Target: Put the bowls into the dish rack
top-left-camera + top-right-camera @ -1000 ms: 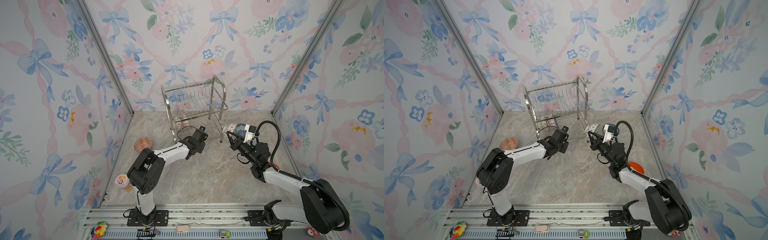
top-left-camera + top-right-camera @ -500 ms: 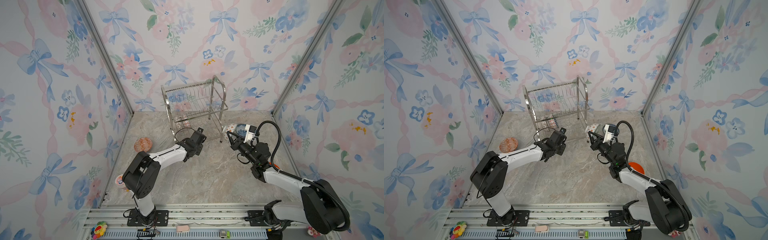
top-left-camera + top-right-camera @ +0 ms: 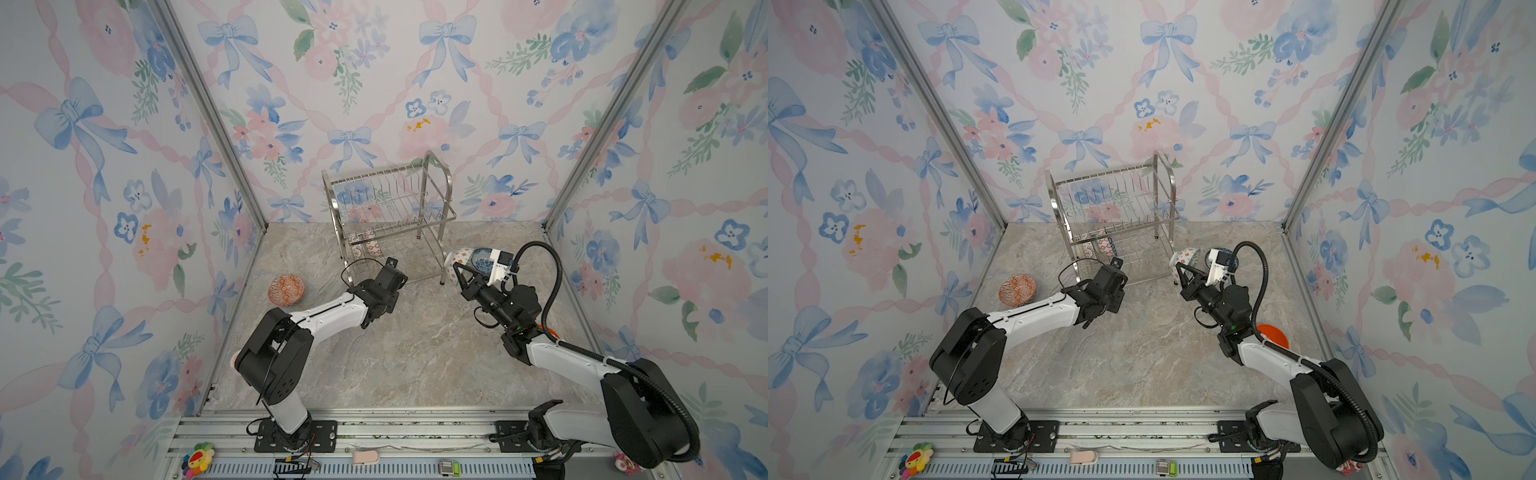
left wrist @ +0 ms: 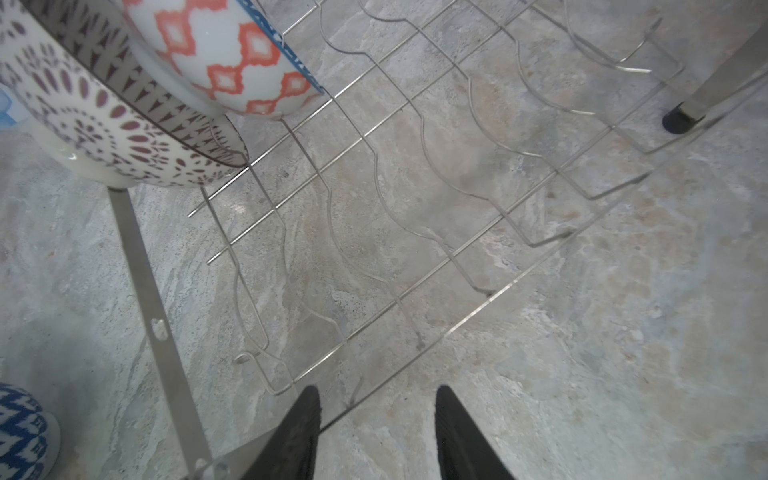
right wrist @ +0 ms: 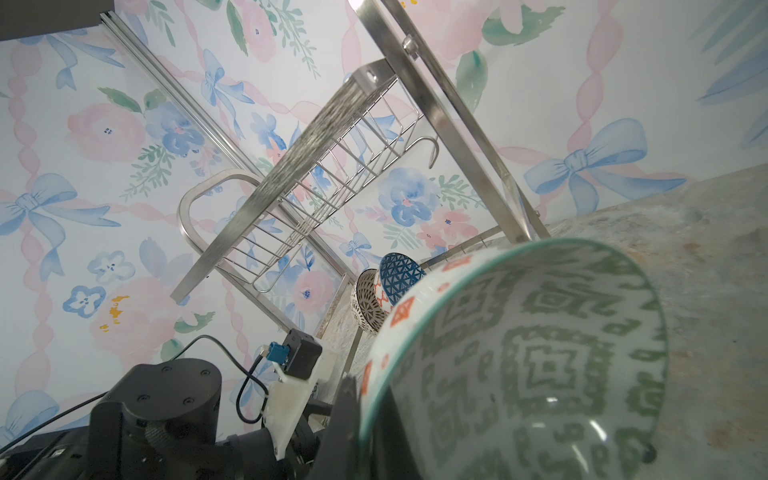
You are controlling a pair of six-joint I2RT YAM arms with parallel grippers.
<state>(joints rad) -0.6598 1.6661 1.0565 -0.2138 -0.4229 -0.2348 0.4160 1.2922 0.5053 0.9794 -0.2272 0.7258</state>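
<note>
The steel dish rack (image 3: 432, 216) (image 3: 1154, 216) stands at the back. On its lower tier lean two bowls, a dark-lattice one (image 3: 356, 250) (image 4: 104, 133) and an orange-diamond one (image 3: 374, 248) (image 4: 224, 54). My left gripper (image 3: 395, 275) (image 4: 377, 399) is open and empty, low at the front edge of that tier's wires. My right gripper (image 3: 457, 268) (image 5: 365, 399) is shut on the rim of a bowl (image 3: 1185, 257) (image 5: 540, 353), green-patterned inside and orange-diamond outside, held tilted beside the rack's right front leg. An orange-red bowl (image 3: 286, 289) sits on the table at the left.
A blue-white bowl (image 3: 482, 257) lies behind my right wrist camera. A plain orange bowl (image 3: 1273, 334) sits under my right forearm near the right wall. A blue-and-white patterned round thing (image 4: 20, 432) shows at the edge of the left wrist view. Wallpapered walls close three sides.
My left arm's elbow has swung down and leftward, covering a small bowl near the left wall that showed before. The left gripper shifted slightly by the rack. The right arm has not moved.
</note>
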